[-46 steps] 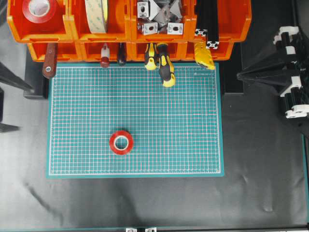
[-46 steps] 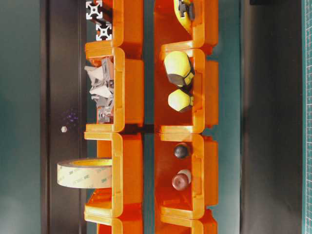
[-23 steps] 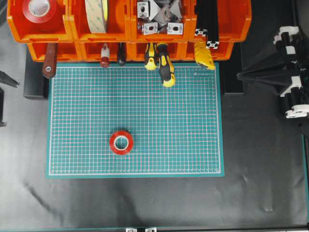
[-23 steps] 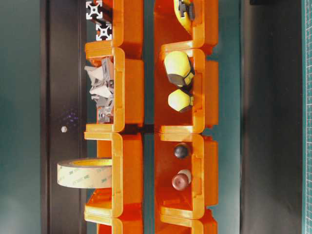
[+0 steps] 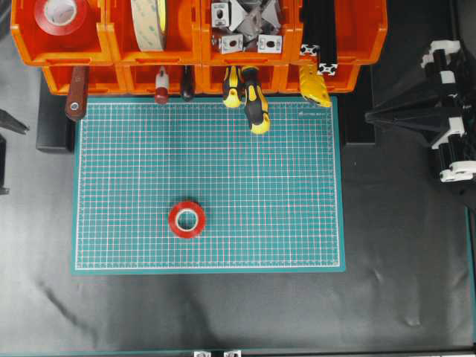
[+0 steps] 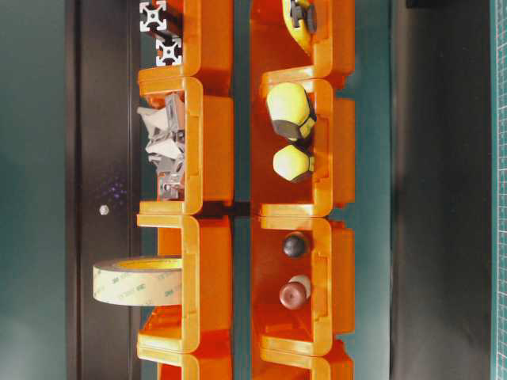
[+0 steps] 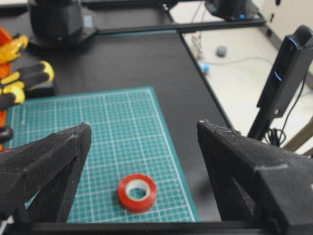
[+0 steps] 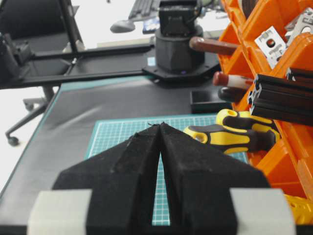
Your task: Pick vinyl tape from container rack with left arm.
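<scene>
The vinyl tape, a small red roll with a pale core, lies flat on the green cutting mat, far below the orange container rack. In the left wrist view the tape sits low between the wide-apart fingers of my left gripper, which is open, empty and raised above the mat. In the overhead view only its finger shows at the left edge. A larger red roll rests in the rack's top-left bin. My right gripper is shut and empty, parked at the right.
The rack also holds a cream tape roll, metal brackets, black extrusions, yellow-black screwdrivers and a brown handle that overhang the mat's top edge. Black table surrounds the mat.
My left gripper has drawn back to the left edge of the overhead view, still open. The tape on the mat and the right arm have not moved.
</scene>
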Action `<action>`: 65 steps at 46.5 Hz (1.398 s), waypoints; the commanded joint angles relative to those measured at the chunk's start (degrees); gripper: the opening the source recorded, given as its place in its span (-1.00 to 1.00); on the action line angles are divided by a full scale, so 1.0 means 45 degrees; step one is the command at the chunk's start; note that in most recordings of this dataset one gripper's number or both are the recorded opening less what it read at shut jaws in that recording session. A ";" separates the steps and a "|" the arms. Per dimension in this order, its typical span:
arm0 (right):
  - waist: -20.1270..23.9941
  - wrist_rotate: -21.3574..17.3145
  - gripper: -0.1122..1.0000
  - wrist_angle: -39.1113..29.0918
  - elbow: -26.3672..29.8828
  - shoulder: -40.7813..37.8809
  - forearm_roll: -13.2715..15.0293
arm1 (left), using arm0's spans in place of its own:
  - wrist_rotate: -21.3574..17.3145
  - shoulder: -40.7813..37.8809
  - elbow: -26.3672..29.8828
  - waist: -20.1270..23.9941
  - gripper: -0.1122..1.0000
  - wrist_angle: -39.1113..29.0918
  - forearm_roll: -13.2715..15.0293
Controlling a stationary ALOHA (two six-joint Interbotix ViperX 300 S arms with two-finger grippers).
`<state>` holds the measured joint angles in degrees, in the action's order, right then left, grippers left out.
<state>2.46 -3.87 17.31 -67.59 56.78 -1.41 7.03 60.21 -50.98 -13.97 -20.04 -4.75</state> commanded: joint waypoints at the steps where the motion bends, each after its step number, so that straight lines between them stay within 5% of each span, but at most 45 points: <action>1: 0.0000 -0.0020 -0.79 0.0098 0.0312 -0.0059 -0.0020 | 0.0000 -0.0039 0.0137 0.0020 0.71 0.0195 0.0020; 65: -0.0020 0.0156 -0.79 0.0059 -0.0117 0.0039 -0.0020 | 0.0020 0.0098 -0.0137 0.0039 0.71 0.0898 0.0020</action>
<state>2.46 -3.43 17.31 -68.91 57.04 -1.41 7.12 60.82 -52.21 -13.89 -16.88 -4.75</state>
